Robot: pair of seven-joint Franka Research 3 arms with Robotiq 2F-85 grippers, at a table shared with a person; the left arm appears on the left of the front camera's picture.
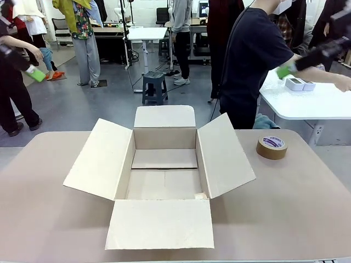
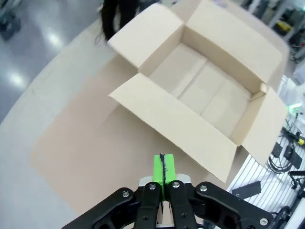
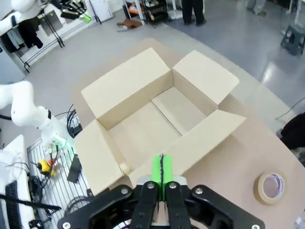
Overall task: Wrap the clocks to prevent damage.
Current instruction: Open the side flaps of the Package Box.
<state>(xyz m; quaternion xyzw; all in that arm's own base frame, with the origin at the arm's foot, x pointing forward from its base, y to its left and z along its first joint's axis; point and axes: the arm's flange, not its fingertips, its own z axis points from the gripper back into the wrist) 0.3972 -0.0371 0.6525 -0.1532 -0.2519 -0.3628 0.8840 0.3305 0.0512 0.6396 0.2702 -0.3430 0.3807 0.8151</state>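
Observation:
Two small white clocks [image 1: 299, 84] lie on a white side table [image 1: 318, 104] beyond the far right corner of my table. A person in a dark top [image 1: 253, 60] stands there and stretches an arm over them. In the left wrist view my left gripper [image 2: 162, 168] is shut, green pads pressed together with nothing between them, hovering over the table beside the open cardboard box [image 2: 167, 112]. My right gripper [image 3: 162, 170] is also shut and empty, high up to the right of the box.
The cardboard box [image 1: 164, 138] stands in the middle of the brown table [image 1: 296, 203] with all flaps folded out and nothing inside. A roll of brown tape [image 1: 272, 147] [image 3: 270, 187] lies at the far right. Other people stand farther back.

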